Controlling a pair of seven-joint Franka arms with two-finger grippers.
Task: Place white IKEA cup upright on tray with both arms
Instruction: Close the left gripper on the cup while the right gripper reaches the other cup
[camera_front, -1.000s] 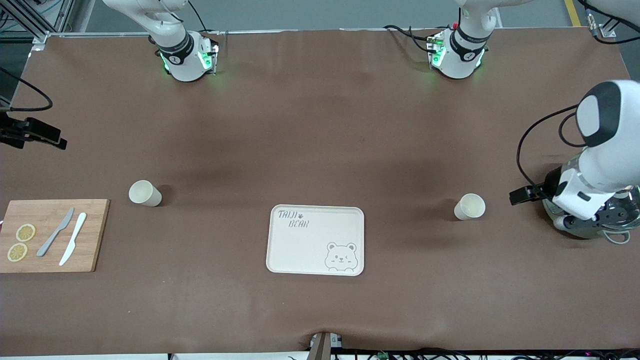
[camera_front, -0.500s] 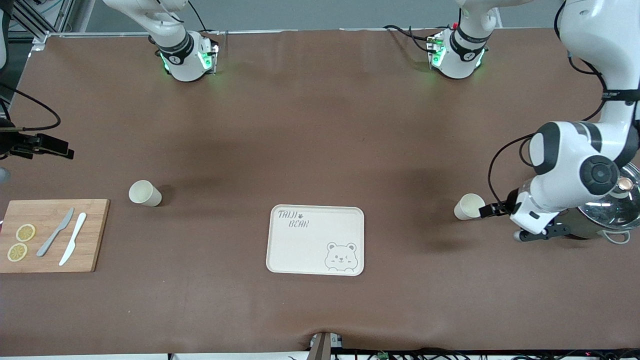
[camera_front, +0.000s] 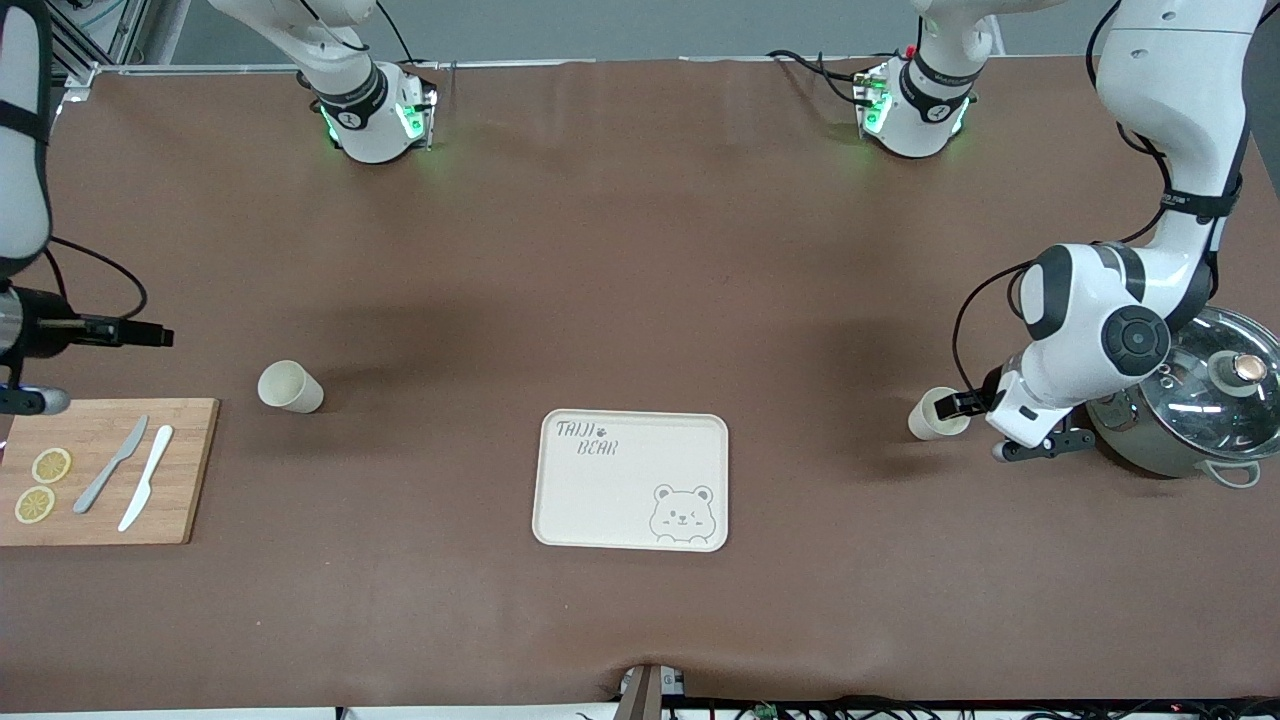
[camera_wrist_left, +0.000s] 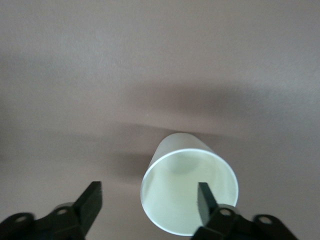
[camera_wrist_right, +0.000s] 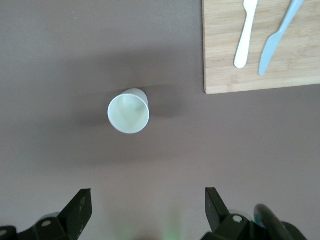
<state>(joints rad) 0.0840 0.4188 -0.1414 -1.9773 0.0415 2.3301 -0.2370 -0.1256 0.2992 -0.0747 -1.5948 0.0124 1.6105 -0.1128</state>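
A cream-white tray (camera_front: 600, 500) with a bear drawing lies at the table's middle, with nothing on it. Two white cups stand mouth up on the brown table. One cup (camera_front: 928, 422) is toward the left arm's end. My left gripper (camera_front: 952, 405) is open at its mouth. In the left wrist view one finger (camera_wrist_left: 204, 197) is over the cup's (camera_wrist_left: 175, 205) opening and the other is outside the wall; the gripper (camera_wrist_left: 148, 194) straddles the rim. The other cup (camera_front: 290, 387) (camera_wrist_right: 128, 112) is toward the right arm's end. My right gripper (camera_front: 160, 335) (camera_wrist_right: 147, 200) is open, in the air, apart from it.
A wooden cutting board (camera_front: 190, 470) (camera_wrist_right: 220, 60) with two knives (camera_front: 112, 465) and lemon slices (camera_front: 50, 465) lies at the right arm's end. A steel pot with a glass lid (camera_front: 1200, 410) stands at the left arm's end, beside the left arm's wrist.
The left arm has swung in from the table's end and brought its gripper down to the cup's mouth. The right arm has come farther in toward the other cup. Neither cup has moved.
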